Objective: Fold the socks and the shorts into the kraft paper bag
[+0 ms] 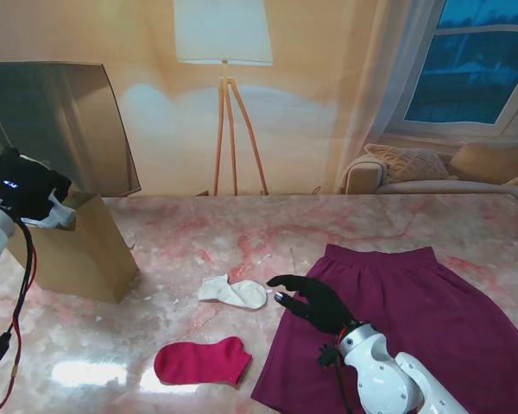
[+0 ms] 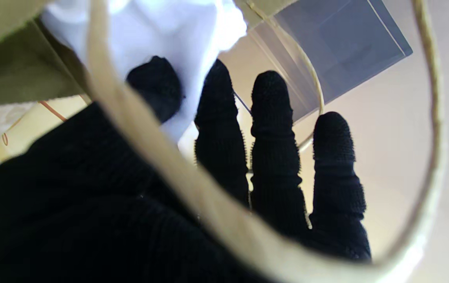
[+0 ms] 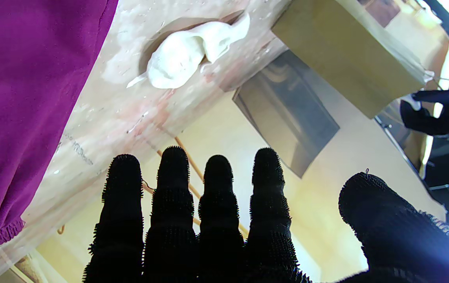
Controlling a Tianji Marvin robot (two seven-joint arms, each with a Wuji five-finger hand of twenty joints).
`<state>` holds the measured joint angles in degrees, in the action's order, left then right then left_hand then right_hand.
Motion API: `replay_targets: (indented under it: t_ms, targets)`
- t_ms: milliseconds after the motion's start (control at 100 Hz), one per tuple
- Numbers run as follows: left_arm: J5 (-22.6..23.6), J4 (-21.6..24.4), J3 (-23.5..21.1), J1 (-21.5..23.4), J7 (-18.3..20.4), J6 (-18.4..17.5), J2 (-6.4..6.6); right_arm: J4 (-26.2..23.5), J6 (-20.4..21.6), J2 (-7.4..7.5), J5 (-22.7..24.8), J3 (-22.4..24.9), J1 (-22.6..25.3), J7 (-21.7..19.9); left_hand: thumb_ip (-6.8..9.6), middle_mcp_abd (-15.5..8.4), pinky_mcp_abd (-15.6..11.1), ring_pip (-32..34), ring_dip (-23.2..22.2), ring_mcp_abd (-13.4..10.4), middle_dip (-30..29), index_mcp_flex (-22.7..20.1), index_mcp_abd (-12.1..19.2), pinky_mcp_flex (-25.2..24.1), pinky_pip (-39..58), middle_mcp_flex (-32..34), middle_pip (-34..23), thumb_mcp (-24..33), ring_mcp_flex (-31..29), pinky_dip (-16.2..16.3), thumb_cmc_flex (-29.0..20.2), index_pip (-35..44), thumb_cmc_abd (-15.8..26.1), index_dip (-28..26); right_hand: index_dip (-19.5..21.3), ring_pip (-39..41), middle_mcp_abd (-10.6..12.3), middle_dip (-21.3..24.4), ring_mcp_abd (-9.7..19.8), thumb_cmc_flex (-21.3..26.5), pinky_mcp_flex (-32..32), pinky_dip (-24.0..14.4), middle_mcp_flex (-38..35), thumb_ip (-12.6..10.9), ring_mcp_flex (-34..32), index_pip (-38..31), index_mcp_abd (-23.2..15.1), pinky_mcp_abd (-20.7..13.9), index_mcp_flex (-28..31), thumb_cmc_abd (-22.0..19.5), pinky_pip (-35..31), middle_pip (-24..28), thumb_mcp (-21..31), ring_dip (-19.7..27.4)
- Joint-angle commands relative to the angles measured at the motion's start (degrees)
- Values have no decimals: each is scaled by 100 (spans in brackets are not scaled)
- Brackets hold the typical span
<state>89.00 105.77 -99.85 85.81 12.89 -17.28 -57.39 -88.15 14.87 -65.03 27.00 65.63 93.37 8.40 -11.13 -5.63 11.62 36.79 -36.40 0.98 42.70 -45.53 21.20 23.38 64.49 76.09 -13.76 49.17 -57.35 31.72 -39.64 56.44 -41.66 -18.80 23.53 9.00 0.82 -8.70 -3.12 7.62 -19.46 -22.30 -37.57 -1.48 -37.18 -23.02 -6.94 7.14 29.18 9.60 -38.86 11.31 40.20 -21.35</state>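
- Bag (image 1: 73, 250) of kraft paper stands upright at the far left of the table (image 1: 198, 233), its mouth open upward.
- The left hand (image 1: 34, 194) hovers at the bag's mouth; in the left wrist view its thumb and first finger pinch a white sock (image 2: 157, 35), the other fingers (image 2: 275, 129) straight, with the bag's paper handle (image 2: 149, 149) looped across the palm.
- A pink sock (image 1: 201, 361) lies flat on the table, nearer to me than the rest and well apart from the bag.
- Another white sock (image 1: 235, 291) lies crumpled near the middle of the table, farther from me than the pink one.
- The right hand (image 1: 315, 300) hovers just beside that white sock, over the left edge of the shorts, fingers spread and straight, holding nothing.
- The purple shorts (image 1: 414, 319) lie spread flat on the right side of the table, waistband farther from me.
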Motion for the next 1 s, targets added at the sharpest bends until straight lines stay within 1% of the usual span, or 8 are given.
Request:
replay_targets:
  t_ms: [0, 110, 140, 190, 300, 560, 690, 990]
  targets:
    - [5, 68, -33, 26, 105, -93, 48, -7, 5, -27, 10, -22, 17, -6, -283, -139, 147, -314, -9, -40, -186, 90, -153, -130, -165, -184, 96, -101, 172, 87, 48, -27, -241, 58, 46, 144, 26, -70, -29, 150, -6, -243, -4, 236, -92, -73, -146, -28, 12, -82, -178, 68, -116, -124]
    - [-23, 201, -85, 84, 333, -135, 39, 6, 9, -28, 0, -35, 5, -8, -306, -38, 146, -898, 131, 11, -1156, 248, -748, -411, -588, -1174, -414, 252, 608, 210, 531, -1007, -198, -115, 47, 147, 25, -71, -38, 151, -9, -251, -1, 236, -98, -76, -140, -22, 24, -84, -186, 70, -116, -131]
    - [-37, 215, -93, 90, 357, -139, 38, 7, 9, -28, -2, -37, 4, -9, -232, 3, 145, -1005, 178, 30, -1598, 276, -886, -483, -685, -1380, -462, 374, 710, 236, 669, -1285, -124, -173, 47, 147, 26, -72, -31, 156, -11, -254, 0, 235, -96, -77, -146, -19, 22, -85, -189, 71, -116, -133]
    - [-44, 216, -97, 87, 377, -138, 37, 7, 9, -28, -2, -38, 5, -10, 162, 67, 142, -1196, 264, 39, -1937, 395, -1123, -614, -851, -1684, -360, 615, 930, 228, 970, -1663, 55, -221, 49, 149, 27, -73, -34, 156, -12, -258, -6, 235, -102, -80, -147, -19, 28, -79, -192, 74, -118, -137]
    - [-129, 223, -79, 80, 398, -62, 23, 1, 5, -27, 1, -36, 8, -13, 222, 148, 109, -1468, 377, 74, -2137, 625, -1364, -855, -1150, -2166, -163, 517, 1325, 205, 1046, -2229, 236, -141, 48, 146, 18, -73, -29, 156, -12, -263, -5, 235, -98, -79, -152, -22, 27, -82, -195, 74, -120, -139]
    - [-280, 301, -37, 125, 7, 178, -22, -14, 3, -28, 23, -21, 28, 9, 256, 286, 79, -1626, 451, 103, -2240, 760, -1464, -1074, -1418, -2670, -30, 439, 1634, 175, 1073, -2455, 674, -94, 50, 143, 20, -74, -38, 159, -11, -269, -8, 234, -99, -83, -142, -19, 38, -79, -191, 76, -119, -143]
    - [-231, 447, -51, 156, 88, 112, -25, -16, 8, -28, 22, -19, 30, 10, 284, 313, 83, -1779, 585, 92, -2344, 777, -1482, -1137, -1622, -2851, 69, 368, 1730, 122, 1074, -2625, 701, -31, 49, 142, 19, -72, -32, 155, -12, -272, 3, 235, -98, -80, -149, -17, 33, -82, -192, 71, -120, -145]
    - [-377, 842, 112, 449, -145, 487, -117, -24, 22, -26, 26, -2, 49, 10, 355, 426, -383, -1940, 832, 97, -2373, 775, -1563, -974, -2036, -2939, 67, 330, 1728, -228, 956, -2734, 890, 6, 51, 140, 23, -72, -34, 158, -13, -276, -1, 236, -95, -84, -156, -24, 30, -83, -191, 71, -120, -146]
